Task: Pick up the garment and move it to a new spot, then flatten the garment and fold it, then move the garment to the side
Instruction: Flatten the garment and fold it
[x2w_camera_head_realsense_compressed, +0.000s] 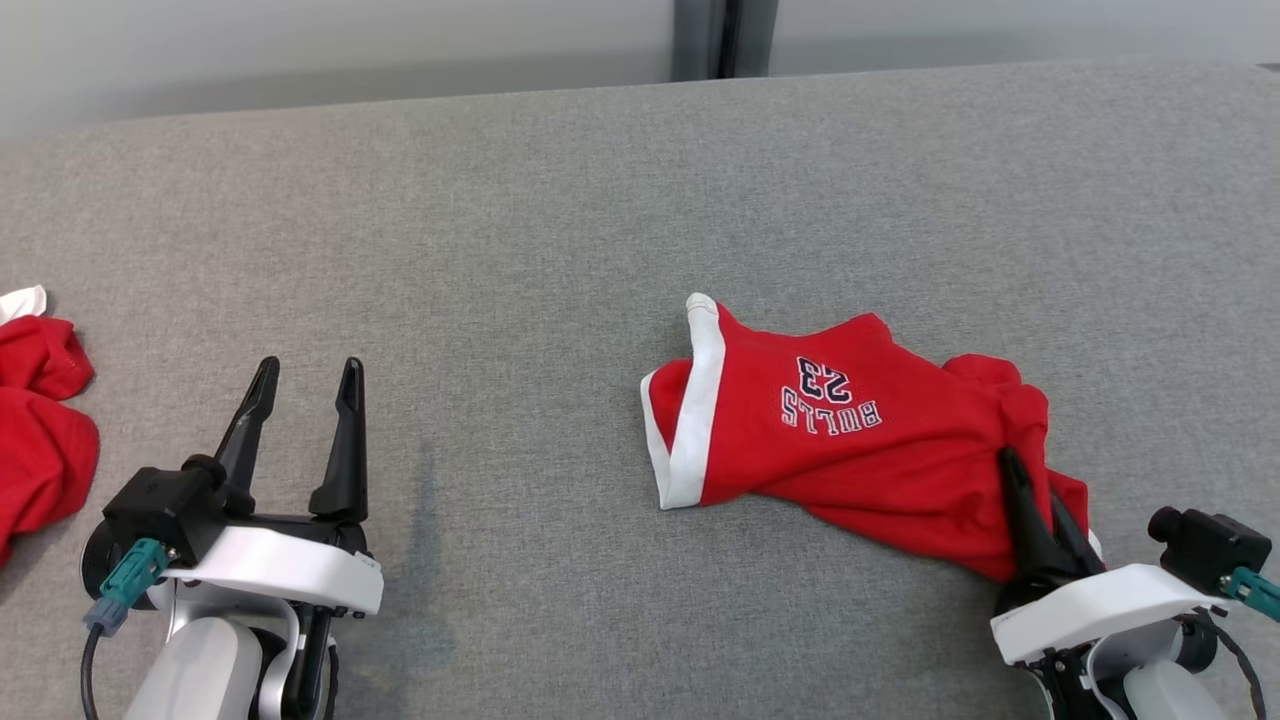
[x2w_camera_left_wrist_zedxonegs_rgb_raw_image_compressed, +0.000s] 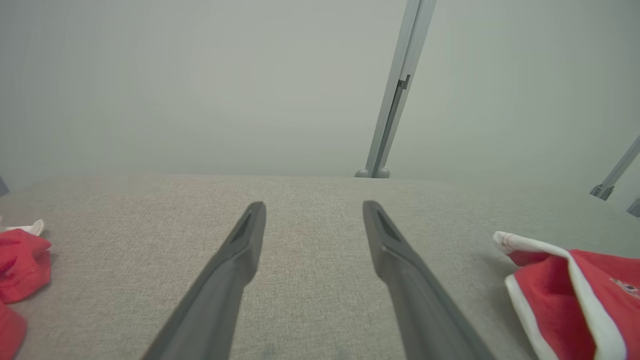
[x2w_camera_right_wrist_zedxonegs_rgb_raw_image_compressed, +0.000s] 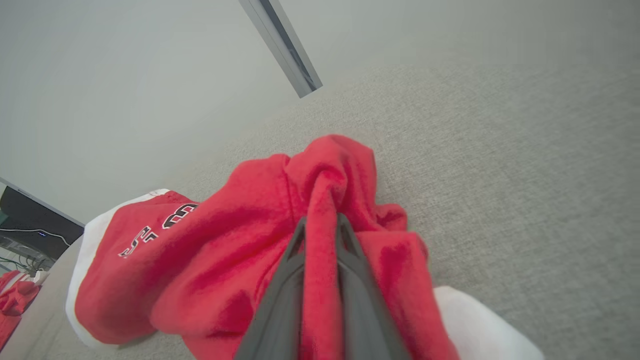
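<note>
The garment (x2w_camera_head_realsense_compressed: 840, 430) is a red piece with white trim and "BULLS 23" printed on it, lying crumpled right of centre on the grey table (x2w_camera_head_realsense_compressed: 560, 200). My right gripper (x2w_camera_head_realsense_compressed: 1020, 480) is shut on a ridge of red cloth at the garment's near right end; in the right wrist view the fold (x2w_camera_right_wrist_zedxonegs_rgb_raw_image_compressed: 320, 240) is pinched between both fingers of the right gripper (x2w_camera_right_wrist_zedxonegs_rgb_raw_image_compressed: 320, 225). My left gripper (x2w_camera_head_realsense_compressed: 305, 375) stands open over bare table at the lower left, well apart from the garment. In the left wrist view the left gripper (x2w_camera_left_wrist_zedxonegs_rgb_raw_image_compressed: 312, 207) has spread fingers and the garment's trimmed edge (x2w_camera_left_wrist_zedxonegs_rgb_raw_image_compressed: 575, 290) at the right.
Another red garment with a white bit (x2w_camera_head_realsense_compressed: 40, 420) lies at the table's left edge, also seen as red cloth (x2w_camera_left_wrist_zedxonegs_rgb_raw_image_compressed: 20, 260) in the left wrist view. A pale wall with a metal post (x2w_camera_head_realsense_compressed: 720, 40) runs behind the table's far edge.
</note>
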